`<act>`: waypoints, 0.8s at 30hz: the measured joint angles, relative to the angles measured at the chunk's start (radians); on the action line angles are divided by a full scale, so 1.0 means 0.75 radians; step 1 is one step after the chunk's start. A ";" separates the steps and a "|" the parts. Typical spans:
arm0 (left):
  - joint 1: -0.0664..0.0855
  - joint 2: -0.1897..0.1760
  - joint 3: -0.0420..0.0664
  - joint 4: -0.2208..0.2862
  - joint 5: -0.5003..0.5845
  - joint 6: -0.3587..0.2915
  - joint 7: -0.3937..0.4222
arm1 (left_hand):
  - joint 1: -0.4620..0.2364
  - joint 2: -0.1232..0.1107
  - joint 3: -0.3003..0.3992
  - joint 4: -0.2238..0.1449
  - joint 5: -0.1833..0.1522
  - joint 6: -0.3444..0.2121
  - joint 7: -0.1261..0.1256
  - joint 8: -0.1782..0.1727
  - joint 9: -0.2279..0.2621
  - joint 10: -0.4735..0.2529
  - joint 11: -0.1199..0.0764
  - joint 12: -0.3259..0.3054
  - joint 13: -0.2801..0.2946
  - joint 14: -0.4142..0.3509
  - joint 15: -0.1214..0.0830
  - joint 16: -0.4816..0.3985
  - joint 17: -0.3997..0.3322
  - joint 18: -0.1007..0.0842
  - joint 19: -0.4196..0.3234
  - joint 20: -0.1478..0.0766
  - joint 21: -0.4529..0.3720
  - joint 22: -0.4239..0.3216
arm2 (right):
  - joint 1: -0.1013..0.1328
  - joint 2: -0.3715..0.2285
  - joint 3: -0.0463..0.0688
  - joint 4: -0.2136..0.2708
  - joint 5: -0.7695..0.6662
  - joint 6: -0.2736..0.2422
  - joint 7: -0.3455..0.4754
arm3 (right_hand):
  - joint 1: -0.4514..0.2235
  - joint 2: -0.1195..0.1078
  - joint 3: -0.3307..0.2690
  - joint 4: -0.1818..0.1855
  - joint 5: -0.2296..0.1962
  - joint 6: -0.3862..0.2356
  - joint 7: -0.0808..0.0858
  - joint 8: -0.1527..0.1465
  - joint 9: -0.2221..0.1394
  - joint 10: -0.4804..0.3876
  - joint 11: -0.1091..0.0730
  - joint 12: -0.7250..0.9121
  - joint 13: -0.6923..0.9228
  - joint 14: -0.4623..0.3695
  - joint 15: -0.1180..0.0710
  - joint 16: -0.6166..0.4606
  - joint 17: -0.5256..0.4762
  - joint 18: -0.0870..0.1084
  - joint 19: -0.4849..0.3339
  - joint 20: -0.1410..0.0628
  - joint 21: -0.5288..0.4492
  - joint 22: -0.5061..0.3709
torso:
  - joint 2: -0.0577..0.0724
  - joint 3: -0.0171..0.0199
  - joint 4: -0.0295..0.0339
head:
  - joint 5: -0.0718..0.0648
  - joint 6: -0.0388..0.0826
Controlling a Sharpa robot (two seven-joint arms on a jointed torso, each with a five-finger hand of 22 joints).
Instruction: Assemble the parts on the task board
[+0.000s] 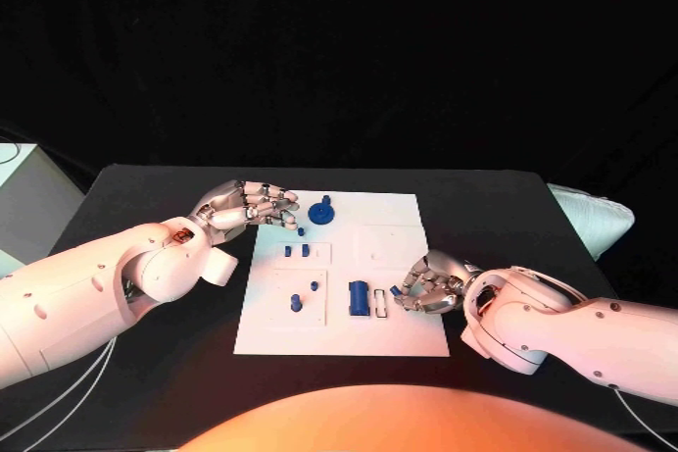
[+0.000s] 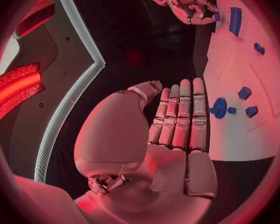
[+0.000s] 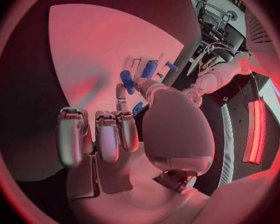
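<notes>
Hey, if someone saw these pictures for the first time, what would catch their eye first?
Probably the white task board mid-table, dotted with small blue parts. The left hand hovers at its far left corner, beside a round blue part. The right hand sits at the board's right edge, fingers curled by a blue block.

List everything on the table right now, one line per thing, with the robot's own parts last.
Black table: one, black, under everything.
White task board: one, white flat plate, mid-table.
Blue round disc part with a knob: one, blue, board's far edge, beside the left hand's fingertips.
Small blue peg parts: a few, blue, left half of the board.
Blue rectangular block part: one, blue, near middle of the board, beside the right hand.
Left hand: silver, fingers extended together, at the board's far left corner, holding nothing.
Right hand: silver, at the board's right edge, pinching a small blue piece.
</notes>
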 measured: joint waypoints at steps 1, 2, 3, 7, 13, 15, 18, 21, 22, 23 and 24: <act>0.000 0.000 0.000 0.000 0.000 0.000 0.000 | 0.000 0.000 0.000 0.000 0.000 0.000 0.000 0.000 0.000 0.000 0.000 0.000 0.000 0.000 0.000 0.000 0.000 0.000 0.000 0.000 0.000 0.000 | 0.000 0.008 0.000 -0.005 0.009 -0.004 0.000 | -0.019 0.002 -0.010 0.010 0.000 0.001 -0.001 0.000 0.001 0.000 0.000 0.004 0.000 0.000 0.000 0.000 0.000 0.000 0.000 0.000 0.006 0.000 | 0.000 0.0000 0.0001 | 0.000 0.000; 0.000 0.000 0.000 0.001 0.000 0.001 -0.001 | 0.000 0.000 0.000 0.000 0.000 0.000 0.000 0.000 0.000 0.000 0.000 0.000 0.000 0.000 0.000 0.000 0.000 0.000 0.000 0.000 0.000 0.000 | 0.000 0.019 0.000 -0.012 0.020 -0.009 0.000 | -0.037 0.008 -0.016 0.024 -0.009 0.002 -0.002 0.002 0.003 0.000 0.000 0.004 0.000 0.000 0.000 0.000 0.000 0.000 0.000 0.000 0.006 0.000 | 0.000 0.0001 0.0001 | -0.001 0.000; 0.000 0.000 0.000 0.001 0.000 0.001 -0.001 | 0.000 0.000 0.000 0.000 0.000 0.000 0.000 0.000 0.000 0.000 0.000 0.000 0.000 0.000 0.000 0.000 0.000 0.000 0.000 0.000 0.000 0.000 | 0.000 0.027 -0.001 -0.018 0.027 -0.012 0.000 | -0.059 0.025 -0.026 0.037 -0.026 0.004 -0.004 0.005 0.006 0.000 0.000 0.004 0.000 0.000 0.000 0.000 0.000 0.000 0.000 0.000 0.010 0.000 | 0.000 0.0003 0.0003 | -0.001 0.000; 0.000 0.000 0.000 0.003 0.000 0.003 -0.002 | 0.000 0.000 0.000 0.000 0.000 0.000 0.000 0.000 0.000 0.000 0.000 0.000 0.000 0.000 0.000 0.000 0.000 0.000 0.000 0.000 0.000 0.000 | -0.001 0.063 -0.003 -0.040 0.053 -0.017 -0.003 | -0.074 0.040 -0.034 0.045 -0.047 0.006 -0.006 0.005 0.007 0.000 0.000 0.010 0.000 0.000 0.000 0.000 0.000 0.000 0.000 0.000 0.015 0.000 | 0.001 0.0009 0.0005 | -0.004 0.000; 0.000 0.000 0.000 0.004 0.000 0.005 -0.004 | 0.000 0.000 0.000 0.000 0.000 0.000 0.000 0.000 0.000 0.000 0.000 0.000 0.000 0.000 0.000 0.000 0.000 0.000 0.000 0.000 0.000 0.000 | -0.007 0.101 -0.008 -0.071 0.070 -0.005 -0.015 | -0.094 0.032 -0.048 0.050 -0.062 0.002 -0.002 0.010 0.008 0.000 0.000 0.010 0.000 0.000 0.000 0.000 0.000 0.000 0.000 0.000 0.015 0.000 | 0.001 0.0017 -0.0004 | -0.001 0.000; 0.000 0.000 0.000 0.004 0.000 0.006 -0.004 | -0.002 0.002 0.000 0.000 0.000 0.000 0.000 0.000 0.000 0.000 0.000 0.000 0.000 0.000 0.000 0.000 0.002 0.000 0.000 0.000 -0.005 -0.001 | -0.008 0.106 -0.008 -0.080 0.071 0.003 -0.020 | -0.093 0.032 -0.051 0.050 -0.066 0.002 -0.002 0.010 0.008 0.000 0.000 0.010 0.000 0.000 0.000 0.000 0.000 0.000 0.000 0.000 0.015 0.000 | 0.001 0.0017 -0.0010 | 0.000 0.000; 0.000 0.000 0.000 0.004 0.000 0.008 -0.005 | -0.005 0.005 0.000 0.000 0.000 0.000 0.000 0.000 0.000 0.000 0.000 0.000 0.000 0.000 0.000 0.000 0.003 0.000 0.000 0.000 -0.005 -0.001 | -0.009 0.112 -0.009 -0.090 0.069 0.017 -0.029 | -0.093 0.032 -0.051 0.050 -0.066 0.002 -0.002 0.010 0.008 0.000 0.000 0.010 0.001 0.000 0.000 0.000 0.000 0.000 0.000 0.000 0.015 0.000 | 0.000 0.0017 -0.0012 | 0.001 0.000; 0.000 0.000 0.000 0.004 0.000 0.009 -0.006 | -0.005 0.005 0.000 0.000 0.000 0.000 0.000 0.000 0.000 0.000 0.000 0.000 0.000 0.000 0.000 0.000 0.003 0.000 0.000 0.000 -0.005 -0.001 | -0.010 0.118 -0.009 -0.092 0.066 0.030 -0.035 | -0.093 0.031 -0.051 0.050 -0.066 0.002 -0.002 0.010 0.009 0.000 0.000 0.010 0.001 0.000 0.000 0.000 0.000 0.000 0.000 0.000 0.015 0.001 | 0.000 0.0015 -0.0018 | 0.002 0.000; 0.000 0.000 0.000 0.004 0.000 0.010 -0.007 | -0.005 0.005 0.000 0.000 0.000 0.000 0.000 0.000 0.000 0.000 0.000 0.000 0.000 0.000 0.000 0.000 0.003 0.000 0.000 0.000 -0.005 -0.001 | -0.010 0.120 -0.009 -0.092 0.065 0.034 -0.036 | -0.093 0.031 -0.051 0.050 -0.066 0.002 -0.002 0.010 0.009 0.000 0.000 0.010 0.001 0.000 0.000 0.000 0.000 0.000 0.000 0.000 0.015 0.001 | 0.001 0.0017 -0.0019 | 0.003 0.000; 0.000 0.000 0.000 0.004 0.000 0.010 -0.007 | -0.005 0.005 0.000 0.000 0.000 0.000 0.000 0.000 0.000 0.000 0.000 0.000 0.000 0.000 0.000 -0.005 0.003 0.000 0.000 0.000 -0.005 -0.001 | -0.011 0.121 -0.009 -0.092 0.064 0.037 -0.037 | -0.093 0.031 -0.053 0.048 -0.066 0.002 -0.002 0.010 0.009 0.000 0.000 0.010 0.001 0.000 0.000 0.000 0.000 0.000 0.000 0.000 0.015 0.001 | 0.001 0.0017 -0.0019 | 0.003 0.000; 0.000 0.000 0.000 0.004 0.000 0.011 -0.008 | -0.005 0.005 0.000 0.000 0.000 0.000 0.000 0.000 0.000 0.000 0.000 0.000 0.000 0.000 0.000 -0.005 0.003 0.000 0.000 0.000 -0.005 -0.001 | -0.012 0.123 -0.009 -0.092 0.062 0.040 -0.039 | -0.093 0.031 -0.055 0.047 -0.066 0.002 -0.002 0.010 0.009 0.000 0.000 0.010 0.001 0.000 0.000 0.000 0.000 0.000 0.000 0.000 0.015 0.001 | 0.001 0.0017 -0.0020 | 0.003 0.000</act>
